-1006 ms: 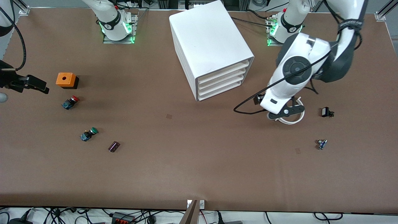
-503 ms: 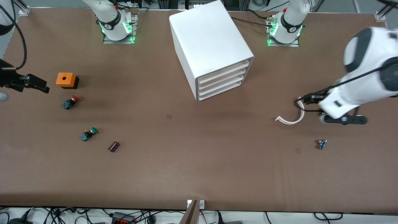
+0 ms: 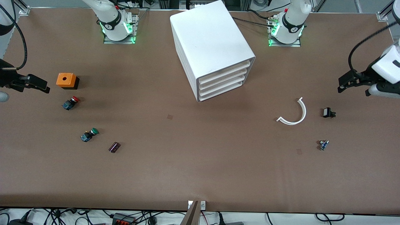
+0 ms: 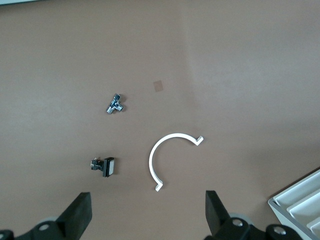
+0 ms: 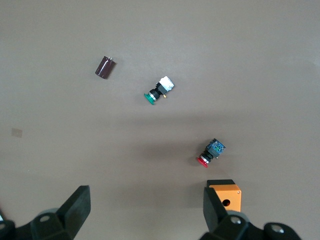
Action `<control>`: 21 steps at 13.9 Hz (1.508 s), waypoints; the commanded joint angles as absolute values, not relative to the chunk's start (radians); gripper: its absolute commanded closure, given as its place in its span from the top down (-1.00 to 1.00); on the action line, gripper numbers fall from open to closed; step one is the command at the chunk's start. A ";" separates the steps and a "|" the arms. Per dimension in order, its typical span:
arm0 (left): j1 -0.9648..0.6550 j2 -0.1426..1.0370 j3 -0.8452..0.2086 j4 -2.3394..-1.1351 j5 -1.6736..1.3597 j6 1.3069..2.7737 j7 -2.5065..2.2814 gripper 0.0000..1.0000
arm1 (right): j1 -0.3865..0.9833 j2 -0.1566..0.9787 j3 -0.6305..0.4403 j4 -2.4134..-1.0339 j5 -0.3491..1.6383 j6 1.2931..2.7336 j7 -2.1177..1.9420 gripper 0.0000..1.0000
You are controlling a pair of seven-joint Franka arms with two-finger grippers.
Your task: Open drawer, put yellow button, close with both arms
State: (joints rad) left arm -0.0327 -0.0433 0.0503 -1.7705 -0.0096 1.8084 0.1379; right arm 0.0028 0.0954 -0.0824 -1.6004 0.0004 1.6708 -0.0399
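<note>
The white drawer cabinet (image 3: 212,47) stands mid-table with all its drawers shut. The yellow button is not in view. A red-capped button (image 3: 71,102) and a green-capped button (image 3: 89,134) lie toward the right arm's end; both also show in the right wrist view, red (image 5: 210,152) and green (image 5: 159,90). My left gripper (image 3: 345,82) is open and empty, up over the left arm's end of the table; its wrist view (image 4: 146,215) shows bare table between the fingers. My right gripper (image 3: 34,85) is open and empty, waiting over the table edge beside the orange box (image 3: 66,80); its own view (image 5: 145,207) shows this too.
A white curved strip (image 3: 293,114), a small black switch (image 3: 328,112) and a small metal part (image 3: 323,144) lie toward the left arm's end. A dark brown cylinder (image 3: 114,147) lies beside the green-capped button.
My left arm has swung from over the white curved strip out to its own end of the table, uncovering the strip and the black switch. The right arm has not moved.
</note>
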 commanded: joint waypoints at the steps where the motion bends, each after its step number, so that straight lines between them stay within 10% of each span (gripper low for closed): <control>1: -0.041 -0.077 0.069 -1.829 -0.020 1.789 0.163 1.00 | 0.002 0.066 -0.077 -1.629 -0.011 1.672 -0.048 1.00; 21: -0.032 -0.051 0.058 -1.756 0.003 1.678 0.163 1.00 | 0.008 0.072 -0.077 -1.632 -0.011 1.678 -0.052 1.00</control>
State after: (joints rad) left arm -0.0305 -0.0574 0.0560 -1.7780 -0.0080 1.6986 0.1455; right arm 0.0061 0.0954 -0.0801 -1.6059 0.0003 1.6706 -0.0423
